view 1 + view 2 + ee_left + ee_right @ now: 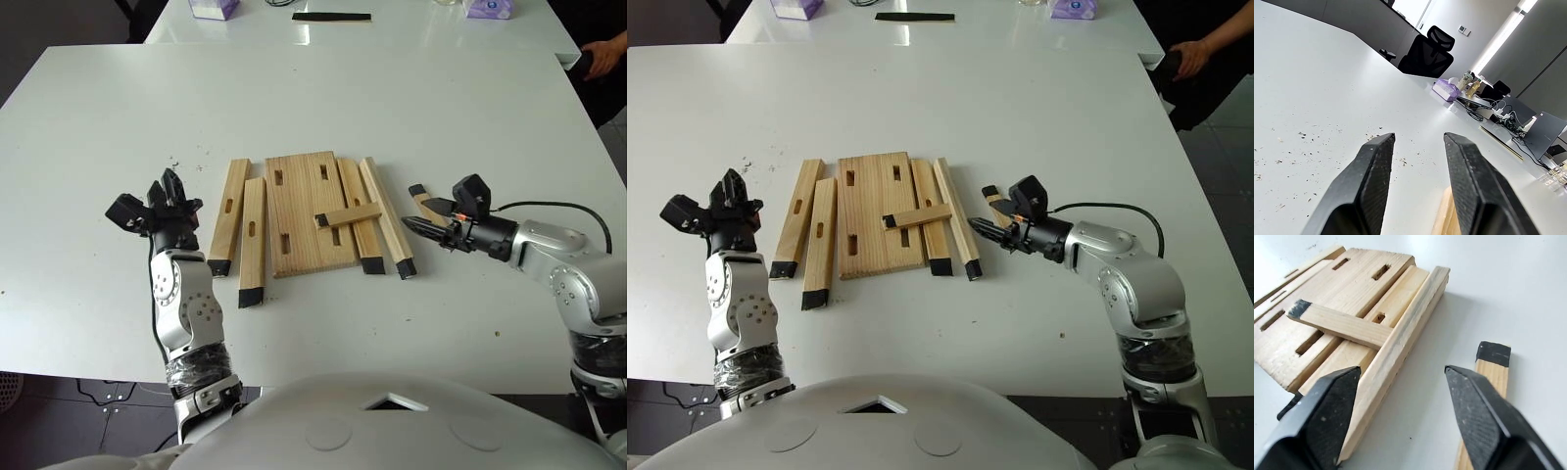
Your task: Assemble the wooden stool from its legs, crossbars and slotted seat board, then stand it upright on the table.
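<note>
The slotted seat board (304,211) lies flat at the middle of the white table (323,108). Two black-tipped legs (231,213) (253,240) lie along its left side, two more (355,211) (386,215) along its right. One short crossbar (349,215) rests across the board and the right legs. A second crossbar (427,204) lies to the right, by my right gripper (413,226). That gripper is open, low over the table, its fingertips (1344,382) pointing at the rightmost leg (1400,342) and holding nothing. My left gripper (172,199) stands open and empty, left of the legs.
Wood crumbs (186,163) dot the table beyond my left gripper. A second table behind holds two purple boxes (214,8) (488,8) and a black strip (331,17). A black cable (558,208) loops over my right forearm. The table's front and far areas are bare.
</note>
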You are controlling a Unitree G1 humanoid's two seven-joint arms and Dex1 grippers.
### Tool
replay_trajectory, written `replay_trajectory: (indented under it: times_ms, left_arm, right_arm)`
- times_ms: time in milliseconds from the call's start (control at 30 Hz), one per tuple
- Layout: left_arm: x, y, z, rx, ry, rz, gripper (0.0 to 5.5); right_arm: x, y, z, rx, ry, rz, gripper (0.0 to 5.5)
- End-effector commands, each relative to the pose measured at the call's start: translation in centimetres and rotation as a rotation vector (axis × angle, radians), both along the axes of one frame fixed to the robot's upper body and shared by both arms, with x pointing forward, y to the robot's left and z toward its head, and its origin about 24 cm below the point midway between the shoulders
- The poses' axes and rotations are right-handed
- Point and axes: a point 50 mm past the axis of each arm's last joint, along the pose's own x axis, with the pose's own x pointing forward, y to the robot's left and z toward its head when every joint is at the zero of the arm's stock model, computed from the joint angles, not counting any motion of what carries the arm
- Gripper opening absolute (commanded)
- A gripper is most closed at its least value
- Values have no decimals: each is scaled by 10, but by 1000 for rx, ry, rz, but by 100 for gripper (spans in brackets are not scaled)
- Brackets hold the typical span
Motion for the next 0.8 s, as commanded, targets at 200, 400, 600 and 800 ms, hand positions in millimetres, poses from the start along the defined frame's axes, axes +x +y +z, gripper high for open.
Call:
replay_trajectory:
  times_ms: [200,400,600,800]
  left_arm:
    - [5,3,2,7,0,1,187]
    - [4,3,1,7,2,5,187]
    - [2,2,-1,4,4,7,187]
    - [1,2,-3,2,7,12,187]
  right_arm:
    - [-7,-6,-15,-40,7,17,317]
    - [-5,-7,-12,-26,-4,18,317]
    - [-3,-6,-9,-15,-2,35,317]
    - [-8,-1,-15,-24,24,83,317]
